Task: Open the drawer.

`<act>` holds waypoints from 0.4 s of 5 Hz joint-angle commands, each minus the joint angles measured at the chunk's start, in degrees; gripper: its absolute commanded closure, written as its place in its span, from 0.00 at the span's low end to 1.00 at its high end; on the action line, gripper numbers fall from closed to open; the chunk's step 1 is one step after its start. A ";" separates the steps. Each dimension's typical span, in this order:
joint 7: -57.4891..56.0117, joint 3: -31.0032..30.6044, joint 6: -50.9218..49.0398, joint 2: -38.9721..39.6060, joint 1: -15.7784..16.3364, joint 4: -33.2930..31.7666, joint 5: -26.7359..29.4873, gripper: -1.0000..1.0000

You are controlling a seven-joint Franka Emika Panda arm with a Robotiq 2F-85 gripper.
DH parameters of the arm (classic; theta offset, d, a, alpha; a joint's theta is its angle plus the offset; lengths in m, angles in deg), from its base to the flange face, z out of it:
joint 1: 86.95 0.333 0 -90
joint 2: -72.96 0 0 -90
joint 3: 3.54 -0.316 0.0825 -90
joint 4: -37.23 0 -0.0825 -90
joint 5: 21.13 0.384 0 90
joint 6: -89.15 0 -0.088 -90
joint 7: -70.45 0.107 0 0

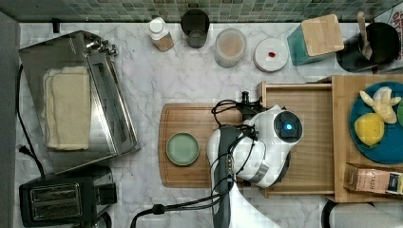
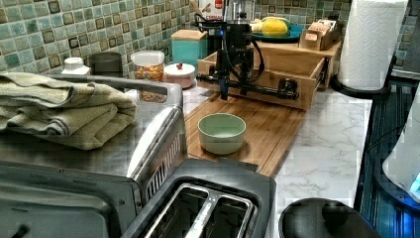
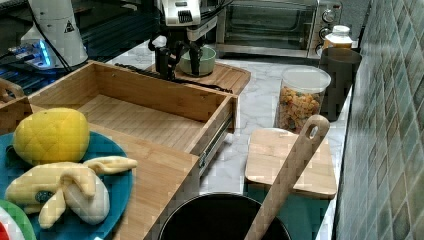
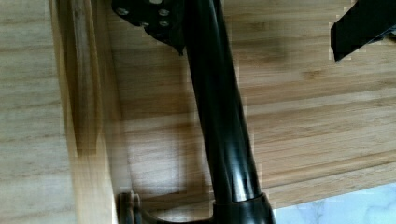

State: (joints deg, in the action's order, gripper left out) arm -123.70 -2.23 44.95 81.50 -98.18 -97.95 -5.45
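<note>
The light-wood drawer [image 1: 304, 137] stands pulled well out of its wooden unit, and its bare inside [image 3: 135, 120] shows. A long black bar handle [image 2: 257, 89] runs along the drawer front on two posts. My gripper [image 3: 178, 62] hangs straight down over that handle near its middle. It is open and its two fingers straddle the bar. In the wrist view the bar [image 4: 219, 116] lies close against one finger [image 4: 154, 18]. The other finger [image 4: 359, 28] stands well clear of it.
The drawer front overhangs a wooden cutting board [image 1: 190, 118] that carries a green bowl [image 1: 182, 148]. A toaster oven [image 1: 71, 99] and a toaster [image 1: 57, 199] fill the top view's left. Jars [image 1: 230, 46] line the tiled wall. A plate of toy fruit [image 1: 380, 118] tops the unit.
</note>
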 commanded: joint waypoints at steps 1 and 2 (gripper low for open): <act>5.81 -9.53 -9.03 -5.35 7.88 1.19 4.41 0.00; 5.82 -9.61 -9.02 -5.35 7.81 1.17 4.41 0.00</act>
State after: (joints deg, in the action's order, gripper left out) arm -123.70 -2.69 44.42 81.49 -99.00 -97.73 -5.42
